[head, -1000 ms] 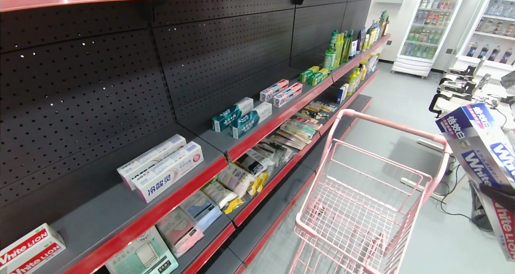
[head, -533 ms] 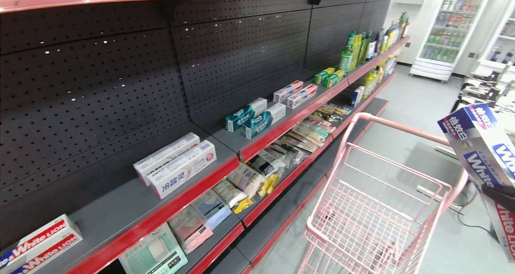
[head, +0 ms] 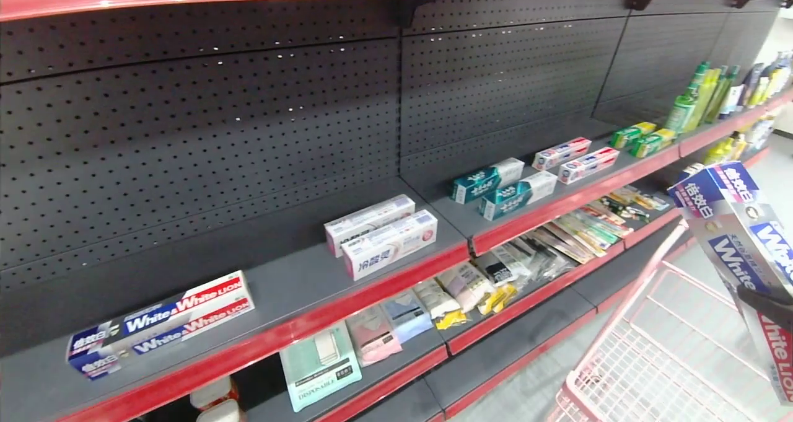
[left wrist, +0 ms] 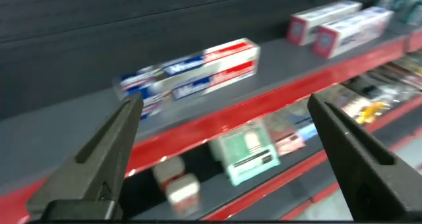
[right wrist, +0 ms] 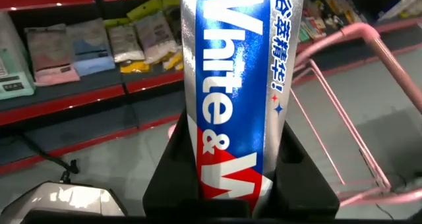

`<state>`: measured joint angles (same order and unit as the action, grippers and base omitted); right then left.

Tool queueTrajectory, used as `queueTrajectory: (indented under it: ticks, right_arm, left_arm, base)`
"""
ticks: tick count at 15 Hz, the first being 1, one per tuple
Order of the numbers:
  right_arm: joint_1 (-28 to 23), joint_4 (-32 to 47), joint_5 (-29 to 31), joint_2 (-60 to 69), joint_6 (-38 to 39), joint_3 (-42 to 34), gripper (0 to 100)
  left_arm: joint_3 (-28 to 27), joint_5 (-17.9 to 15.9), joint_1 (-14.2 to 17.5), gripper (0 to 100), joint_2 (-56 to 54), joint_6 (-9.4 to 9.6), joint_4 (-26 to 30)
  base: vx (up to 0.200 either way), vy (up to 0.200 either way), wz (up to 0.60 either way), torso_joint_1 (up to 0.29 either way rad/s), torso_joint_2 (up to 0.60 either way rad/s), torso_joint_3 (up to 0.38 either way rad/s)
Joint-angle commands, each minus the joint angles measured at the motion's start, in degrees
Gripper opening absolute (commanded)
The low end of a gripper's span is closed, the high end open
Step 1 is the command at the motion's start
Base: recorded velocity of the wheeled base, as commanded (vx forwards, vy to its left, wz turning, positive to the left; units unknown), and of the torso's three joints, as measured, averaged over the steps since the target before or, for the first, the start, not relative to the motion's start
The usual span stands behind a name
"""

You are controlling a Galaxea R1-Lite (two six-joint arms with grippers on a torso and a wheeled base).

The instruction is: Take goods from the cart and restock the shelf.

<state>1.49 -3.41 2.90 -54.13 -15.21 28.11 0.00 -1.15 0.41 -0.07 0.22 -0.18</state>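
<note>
Toothpaste box [head: 737,248], pinched by right gripper [right wrist: 231,184], out of cart [head: 650,347]; placement on shelf [head: 297,285] beside matching boxes [head: 161,323] pending. Left gripper [left wrist: 224,105] spread, empty.

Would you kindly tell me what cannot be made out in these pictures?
1. The held toothpaste box: lower end cut off by the head view's edge, upper end by the right wrist view's edge.
2. The pink cart: basket mostly beyond the head view's corner; contents cannot be told.
3. Two pale items: half hidden by the shelf above, cut by the bottom edge.
4. The lower-shelf packs: blurred in the left wrist view.
</note>
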Motion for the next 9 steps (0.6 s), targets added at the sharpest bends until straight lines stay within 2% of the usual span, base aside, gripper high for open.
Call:
queueTrajectory:
  ticks: [1,9]
  right_arm:
    - [0.09,-0.01,0.00,-0.19,0.01,-0.07,0]
    - [0.18,-0.01,0.00,-0.37,-0.08,-0.07,0]
  left_arm:
    - [0.00,0.00,0.02,100,0.07,0.04,0.01]
    - [0.00,0.00,0.02,100,0.07,0.04,0.01]
  base:
    - [0.000,0.000,0.60,-0.002,0.00,0.002]
    - [0.000,0.000,0.60,-0.001,0.00,0.001]
